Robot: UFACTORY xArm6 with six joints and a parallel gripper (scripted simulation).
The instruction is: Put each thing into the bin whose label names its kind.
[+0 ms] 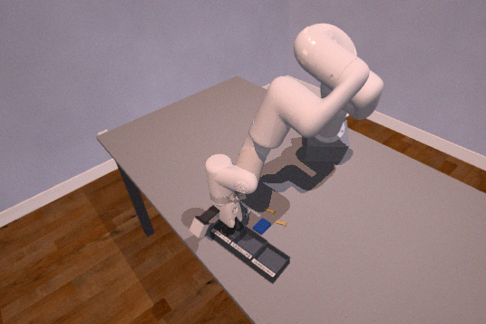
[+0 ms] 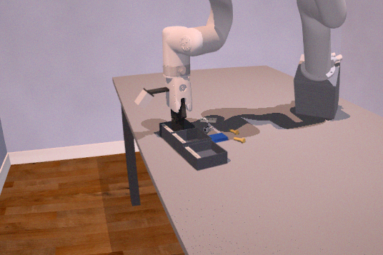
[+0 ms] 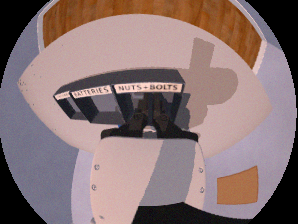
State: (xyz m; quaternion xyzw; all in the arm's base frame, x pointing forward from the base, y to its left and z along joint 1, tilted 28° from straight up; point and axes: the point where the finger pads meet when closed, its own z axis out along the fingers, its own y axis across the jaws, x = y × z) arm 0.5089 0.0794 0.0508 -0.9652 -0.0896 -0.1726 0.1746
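Observation:
My gripper (image 1: 232,230) (image 2: 178,125) (image 3: 150,99) points down with its fingers close together and its tips inside the NUTS+BOLTS bin (image 3: 148,87). The bin walls and fingers hide the tips; I cannot tell whether anything is between them. The BATTERIES bin (image 3: 91,91) is the middle one; the third bin's label (image 1: 263,268) (image 2: 193,152) is too small to read. A blue block (image 1: 261,226) (image 2: 218,137) lies behind the bins. Two yellow bolt-like things lie beyond it, one (image 1: 270,211) (image 2: 234,131) farther back, one (image 1: 281,223) (image 2: 239,139) nearer. A small round metallic thing (image 2: 207,129) lies behind the bins.
The joined bins stand near an edge of the grey table (image 1: 363,250) (image 2: 286,189). A pale flat thing (image 2: 208,120) lies behind them, partly in shadow. The wrist camera and its mount (image 1: 199,227) (image 2: 143,96) stick out toward the table edge. The arm's base (image 2: 316,96) stands at the back.

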